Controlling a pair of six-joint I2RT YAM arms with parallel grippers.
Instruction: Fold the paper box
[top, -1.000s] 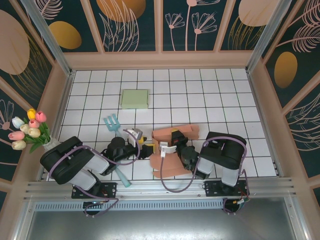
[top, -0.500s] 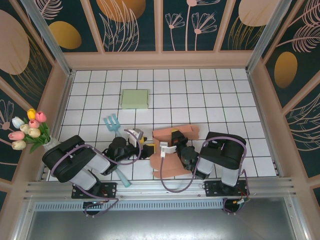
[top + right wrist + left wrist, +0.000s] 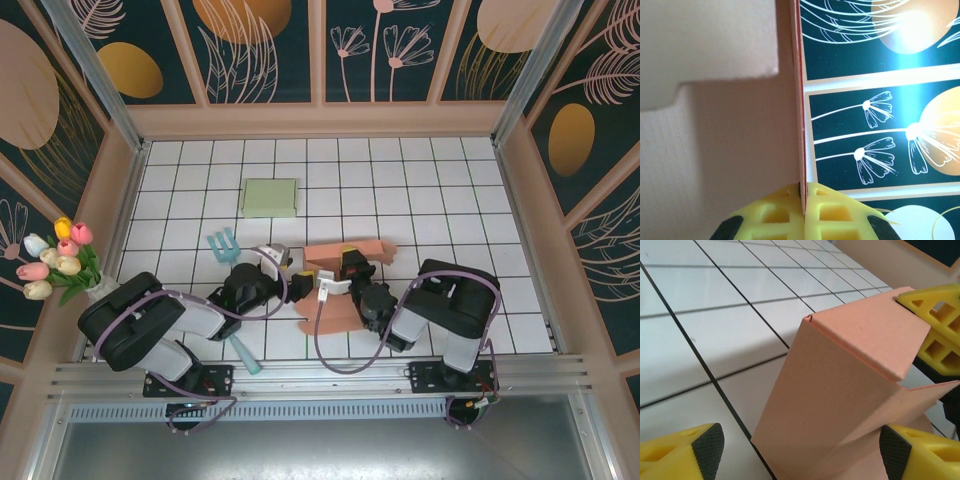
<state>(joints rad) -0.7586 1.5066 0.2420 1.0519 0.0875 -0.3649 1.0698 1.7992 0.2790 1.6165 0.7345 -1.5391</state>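
Note:
The paper box (image 3: 338, 312) is salmon-pink cardboard lying between the two arms near the table's front, with one panel raised. My right gripper (image 3: 347, 262) is shut on the edge of an upright panel; in the right wrist view the yellow fingers (image 3: 775, 217) pinch the thin cardboard edge (image 3: 799, 100). My left gripper (image 3: 296, 285) is open at the box's left side. In the left wrist view its gripper (image 3: 800, 450) straddles a folded corner of the box (image 3: 840, 385), with the left pad clear of the cardboard. The right gripper's yellow fingers (image 3: 935, 325) show behind the box.
A pale green flat box (image 3: 270, 197) lies toward the back left. A teal fork-shaped tool (image 3: 224, 245) rests left of the left gripper. Tulips in a vase (image 3: 58, 262) stand at the left wall. Patterned walls close in the white tiled table (image 3: 450, 200).
The right gripper has lifted a panel of the box, so the cardboard looks narrower and more upright. The left gripper has moved slightly toward the back of the table, at the box's left corner.

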